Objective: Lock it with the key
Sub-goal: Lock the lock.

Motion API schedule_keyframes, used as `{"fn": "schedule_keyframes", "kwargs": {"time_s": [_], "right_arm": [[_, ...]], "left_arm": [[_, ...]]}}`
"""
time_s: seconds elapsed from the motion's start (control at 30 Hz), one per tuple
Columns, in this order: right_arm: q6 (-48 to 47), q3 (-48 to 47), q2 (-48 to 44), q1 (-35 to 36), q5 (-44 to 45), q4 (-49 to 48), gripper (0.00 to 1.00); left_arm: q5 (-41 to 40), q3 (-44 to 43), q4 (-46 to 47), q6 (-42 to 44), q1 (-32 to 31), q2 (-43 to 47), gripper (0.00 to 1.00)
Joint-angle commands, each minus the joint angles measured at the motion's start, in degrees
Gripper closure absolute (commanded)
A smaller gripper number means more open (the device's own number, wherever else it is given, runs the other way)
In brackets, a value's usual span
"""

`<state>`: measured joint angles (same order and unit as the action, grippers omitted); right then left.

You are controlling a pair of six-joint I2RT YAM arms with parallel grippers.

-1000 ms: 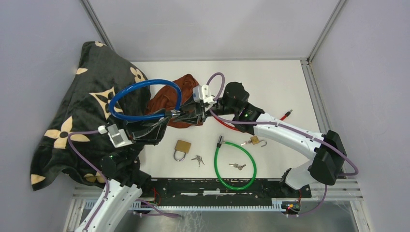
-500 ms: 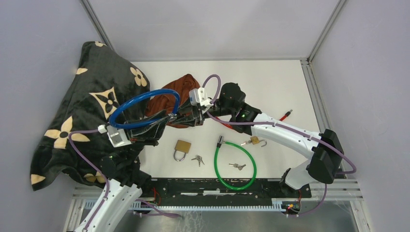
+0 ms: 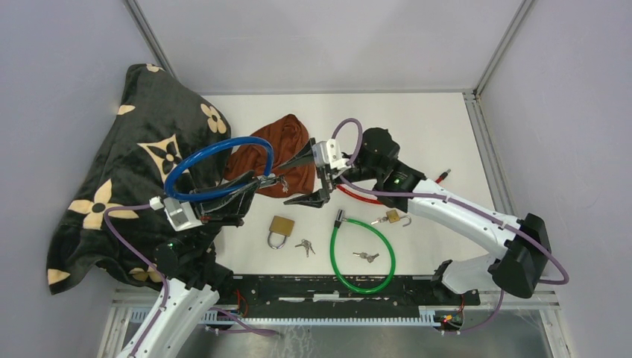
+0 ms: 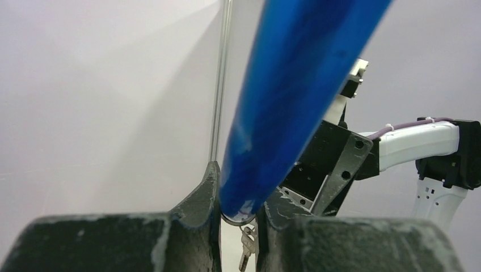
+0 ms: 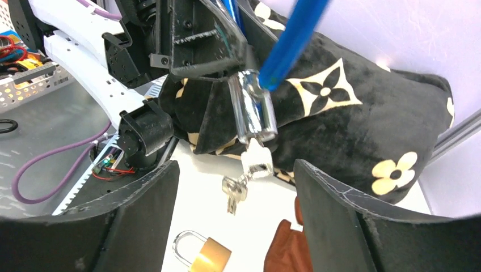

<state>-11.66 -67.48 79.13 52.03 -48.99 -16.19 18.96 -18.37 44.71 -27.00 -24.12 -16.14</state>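
My left gripper (image 3: pixel 262 183) is shut on the chrome lock cylinder (image 5: pixel 253 110) of the blue cable lock (image 3: pixel 216 149) and holds it in the air above the table. In the left wrist view the blue cable (image 4: pixel 295 85) rises from between my fingers. A silver key (image 5: pixel 256 160) sits in the cylinder's end, with spare keys (image 5: pixel 231 190) dangling from its ring. My right gripper (image 3: pixel 304 180) is wide open just right of the key, touching nothing. In the right wrist view the key hangs between and beyond its open fingers (image 5: pixel 340 215).
On the table lie a brass padlock (image 3: pixel 281 227), loose keys (image 3: pixel 304 246), a green cable lock (image 3: pixel 365 253), a small open padlock (image 3: pixel 393 217), more keys (image 3: pixel 366 256) and a red cable (image 3: pixel 350 194). A brown cloth (image 3: pixel 279 145) and a black patterned blanket (image 3: pixel 127 171) lie behind and to the left.
My right gripper has opened, let go of the key and drawn back a little to the right. The key stays in the cylinder. My left gripper still holds the blue lock.
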Motion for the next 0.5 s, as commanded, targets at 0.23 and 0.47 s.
{"fn": "schedule_keyframes", "kwargs": {"time_s": [0.23, 0.47], "right_arm": [[17.3, -1.7, 3.1, -3.3, -5.8, -9.8, 0.43], [21.7, -1.2, 4.5, -3.0, -6.4, -15.4, 0.56]], "left_arm": [[-1.0, -0.6, 2.8, 2.2, 0.3, 0.8, 0.98], [-0.9, -0.5, 2.5, 2.3, 0.3, 0.8, 0.98]]}}
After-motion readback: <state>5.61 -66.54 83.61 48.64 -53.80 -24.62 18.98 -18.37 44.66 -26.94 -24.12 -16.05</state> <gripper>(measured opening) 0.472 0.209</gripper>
